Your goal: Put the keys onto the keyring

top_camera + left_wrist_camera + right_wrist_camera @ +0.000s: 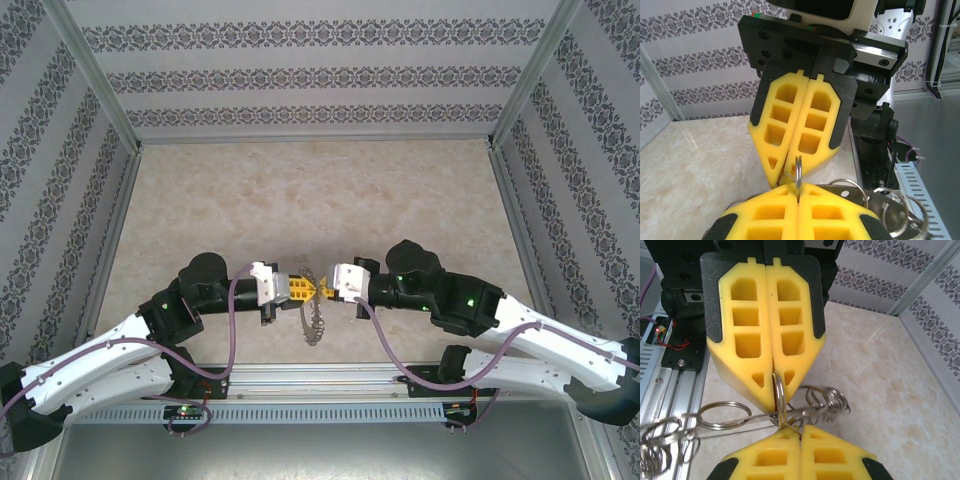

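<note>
1. At the near edge, over the aluminium rail (320, 378), the two arms reach inward and meet tip to tip.
2. The left gripper (303, 290) is clenched and the right gripper (333, 284) is clenched. Both pinch the same thin wire ring (779, 390) of the keyring (313, 325), seen edge-on between their tips.
3. The keyring is off the table and hangs limp from that pinch. It is a dark grey, chain-like arc fringed with shiny round wire loops (722, 415).
4. The step looks like steadying one ring between both claws for threading. I cannot pick out a key among the loops.
5. The next move probably calls for one claw to keep its pinch while the other lets go to fetch a key. The wire is thin and slick, so the grip must stay firm.
6. The fingers (722, 355) are yellow wedges with moulded pockets and black backs.
7. Beyond them lies the table (300, 200), beige and marbled, and then the patterned walls (300, 80).
</note>
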Robot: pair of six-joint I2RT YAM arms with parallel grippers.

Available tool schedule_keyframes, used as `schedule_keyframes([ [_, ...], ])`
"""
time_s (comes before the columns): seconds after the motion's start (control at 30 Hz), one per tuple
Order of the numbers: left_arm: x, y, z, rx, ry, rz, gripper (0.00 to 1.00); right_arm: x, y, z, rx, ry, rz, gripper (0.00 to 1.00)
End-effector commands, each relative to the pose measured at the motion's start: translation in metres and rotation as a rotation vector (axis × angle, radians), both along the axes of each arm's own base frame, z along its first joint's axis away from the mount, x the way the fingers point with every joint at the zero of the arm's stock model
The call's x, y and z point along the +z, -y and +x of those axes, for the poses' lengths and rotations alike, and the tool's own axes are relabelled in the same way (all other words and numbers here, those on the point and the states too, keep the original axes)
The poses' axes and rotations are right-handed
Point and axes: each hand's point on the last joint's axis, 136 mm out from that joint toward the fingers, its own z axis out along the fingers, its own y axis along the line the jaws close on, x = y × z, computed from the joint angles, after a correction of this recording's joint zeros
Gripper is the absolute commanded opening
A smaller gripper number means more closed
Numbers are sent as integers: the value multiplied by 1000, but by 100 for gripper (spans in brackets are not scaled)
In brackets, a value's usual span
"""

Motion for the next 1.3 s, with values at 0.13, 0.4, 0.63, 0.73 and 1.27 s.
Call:
schedule_keyframes([
  [0.13, 25, 0, -10, -45, 42, -82, 0, 11, -6, 3, 9, -11, 27, 0],
  [0.4, 29, -5, -10, -33, 54, -91, 0, 14, 6, -8, 18, -12, 93, 34],
  [0.63, 32, -6, -9, -30, 60, -99, 0, 8, 10, -18, 35, -66, 138, 37],
  [0.73, 32, -5, -9, -32, 62, -100, 0, 6, 6, -19, 47, -87, 151, 37],
  [1.27, 32, -5, -7, -25, 62, -104, 0, -14, -10, -8, 40, -145, 118, 31],
])
